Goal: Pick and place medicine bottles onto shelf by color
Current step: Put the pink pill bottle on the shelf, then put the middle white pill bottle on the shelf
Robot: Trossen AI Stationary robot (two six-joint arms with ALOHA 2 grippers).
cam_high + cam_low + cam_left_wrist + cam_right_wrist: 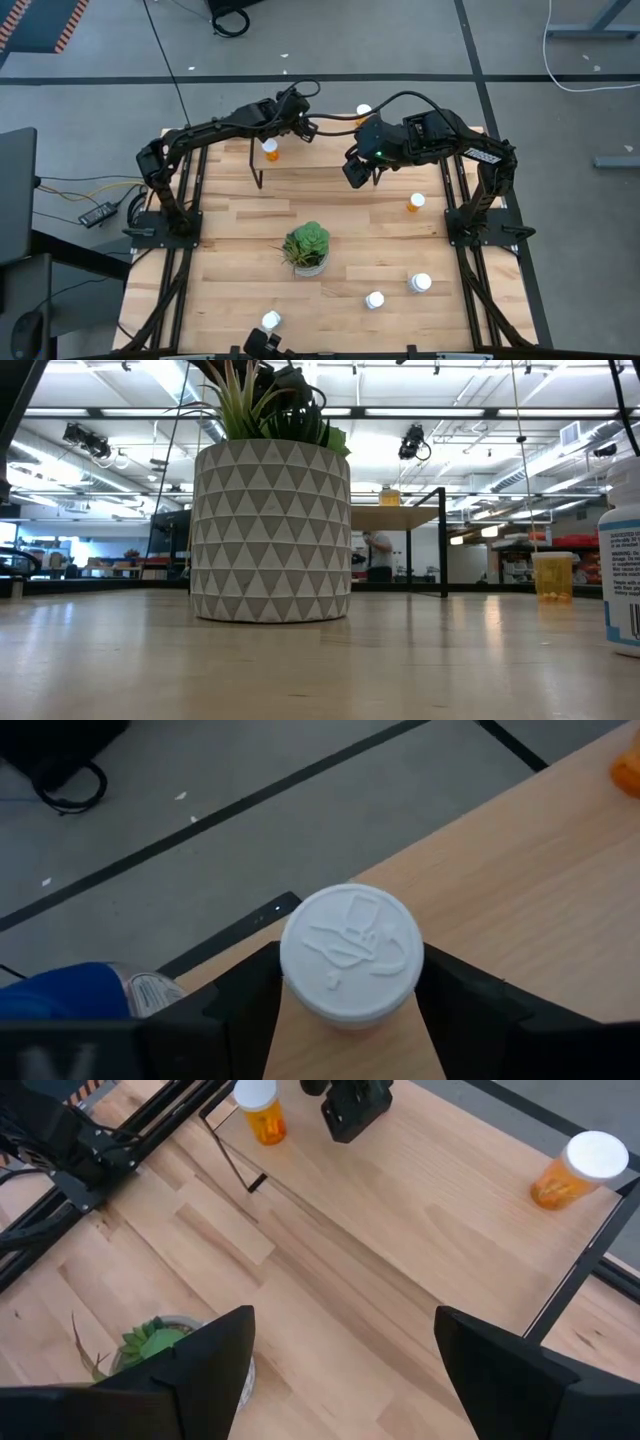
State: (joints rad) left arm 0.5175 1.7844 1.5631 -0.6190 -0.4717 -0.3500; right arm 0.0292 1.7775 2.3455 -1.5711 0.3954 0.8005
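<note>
- As I look down on the shelf [330, 150], my left tool [297, 128] sits over its left end, beside a white-capped orange bottle [270, 149] standing there, fingers parted either side of another white-capped bottle; I can't tell whether they touch it.
- A second orange bottle [578, 1170] stands at the shelf's far right corner.
- My right tool [340, 1370] hovers over the shelf's front edge, jaws wide apart, empty.
- More bottles stand on the counter [240, 290] in front of the shelf, around the potted plant [306, 247].
</note>
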